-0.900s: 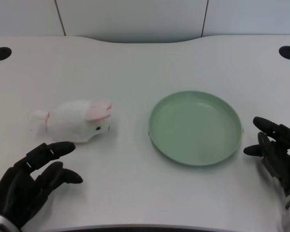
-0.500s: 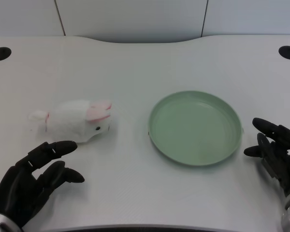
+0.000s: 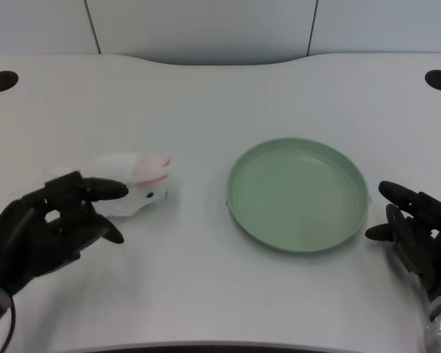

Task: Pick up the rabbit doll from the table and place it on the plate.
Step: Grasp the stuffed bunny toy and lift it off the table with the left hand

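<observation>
Fingers [image 3: 95, 189] of the left hand [image 3: 48, 235] are spread apart, holding nothing; the topmost one now overlaps the rabbit doll's [image 3: 132, 187] rear in the head view, whether it's touching or just above, can't tell. Half a sec ago the same hand was lower, near the front edge, w/ fingertips short of the doll. So: hand has come up and fwd, over the tail end of the toy. Doll itself hasn't shifted, same spot, lying on its side, pink ears toward the plate [image 3: 239, 206], black eye facing front.

Meaning for task: reach is still under way, grasp not yet made. Fingers need to close round the body once the reach is done, prob. from the rear/top since that's where they sit. Soft plush, should squash and hold OK, but a shallow pinch on the back end alone could let it swing or slip.

Plate: green, round, nothing in it, well apart from doll to the right. Carry is a short sideways move once it's lifted.

Right hand [image 3: 419, 235] waits at the plate's right, just beside the rim, fingers apart, idle.

Surface: white table [image 3: 206, 95], matte, w/ two black cable holes, one [image 3: 1, 81] far left, one [image 3: 439, 79] far right. Curved cut-out at the far edge. Behind it, pale wall panels [image 3: 198, 26] w/ dark seams.
</observation>
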You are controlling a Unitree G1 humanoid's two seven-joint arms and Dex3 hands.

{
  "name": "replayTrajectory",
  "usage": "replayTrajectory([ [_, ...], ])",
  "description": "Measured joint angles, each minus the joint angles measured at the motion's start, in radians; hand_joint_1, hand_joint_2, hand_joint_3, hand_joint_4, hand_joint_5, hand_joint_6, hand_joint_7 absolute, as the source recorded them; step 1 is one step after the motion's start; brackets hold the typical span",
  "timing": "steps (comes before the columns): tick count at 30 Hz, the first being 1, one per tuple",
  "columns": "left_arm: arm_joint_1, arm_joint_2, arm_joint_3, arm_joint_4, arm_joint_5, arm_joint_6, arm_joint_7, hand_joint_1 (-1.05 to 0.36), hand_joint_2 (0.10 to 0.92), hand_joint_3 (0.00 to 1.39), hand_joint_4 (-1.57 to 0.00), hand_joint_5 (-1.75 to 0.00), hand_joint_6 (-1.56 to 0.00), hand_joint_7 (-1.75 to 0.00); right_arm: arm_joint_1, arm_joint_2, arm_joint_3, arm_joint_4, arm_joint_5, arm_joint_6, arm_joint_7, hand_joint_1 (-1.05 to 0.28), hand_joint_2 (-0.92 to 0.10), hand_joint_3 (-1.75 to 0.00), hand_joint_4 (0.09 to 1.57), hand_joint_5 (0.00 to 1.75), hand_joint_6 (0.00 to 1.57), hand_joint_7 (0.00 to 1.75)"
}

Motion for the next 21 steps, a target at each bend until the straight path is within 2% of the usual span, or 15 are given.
replayTrajectory([
  [3, -0.046, 0.069, -0.027, -0.067, 0.082, -0.046, 0.011, -0.72, 0.921, 0.04, -0.24, -1.24, -0.33, -0.55, 0.000, 0.001, -0.002, 0.000, -0.004, 0.000, -0.008, -0.34, -0.92, -0.32, 0.78, 1.05, 1.00, 0.04],
  [6, -0.068, 0.121, -0.060, -0.112, 0.178, -0.100, 0.038, -0.77, 0.921, 0.09, -0.10, -1.21, -0.23, -0.52, 0.000, 0.001, 0.009, 0.000, -0.016, -0.002, -0.042, -0.33, -0.92, -0.33, 0.79, 1.02, 1.00, 0.05],
  [7, -0.072, 0.144, -0.073, -0.125, 0.218, -0.115, 0.047, -0.78, 0.921, 0.10, -0.08, -1.20, -0.21, -0.51, 0.001, 0.001, 0.011, 0.000, -0.017, -0.002, -0.044, -0.34, -0.92, -0.33, 0.80, 1.03, 1.00, 0.05],
  [9, -0.091, 0.180, -0.093, -0.140, 0.295, -0.141, 0.070, -0.81, 0.921, 0.10, -0.03, -1.18, -0.18, -0.50, 0.001, 0.001, 0.012, 0.000, -0.012, -0.002, -0.036, -0.38, -0.92, -0.31, 0.82, 1.09, 1.01, 0.05],
  [12, -0.131, 0.223, -0.120, -0.154, 0.384, -0.164, 0.111, -0.86, 0.921, 0.12, 0.00, -1.17, -0.13, -0.47, 0.001, 0.004, 0.011, -0.001, -0.007, -0.002, -0.014, -0.39, -0.92, -0.30, 0.81, 1.19, 1.01, 0.05],
  [13, -0.146, 0.239, -0.131, -0.160, 0.426, -0.165, 0.125, -0.89, 0.921, 0.13, 0.00, -1.12, -0.12, -0.46, 0.001, 0.005, 0.011, -0.002, -0.004, -0.002, -0.010, -0.38, -0.92, -0.29, 0.81, 1.21, 1.01, 0.05],
  [17, -0.205, 0.305, -0.179, -0.182, 0.614, -0.169, 0.210, -0.90, 0.921, 0.13, 0.00, -0.92, -0.08, -0.43, 0.002, 0.007, 0.016, -0.003, -0.010, -0.007, -0.020, -0.39, -0.92, -0.29, 0.82, 1.21, 1.00, 0.05],
  [21, -0.269, 0.352, -0.242, -0.182, 0.781, -0.155, 0.276, -0.87, 0.920, 0.05, 0.00, -0.75, -0.04, -0.37, 0.006, 0.008, 0.014, -0.003, -0.003, -0.013, -0.003, -0.39, -0.92, -0.28, 0.83, 1.20, 1.00, 0.05],
])
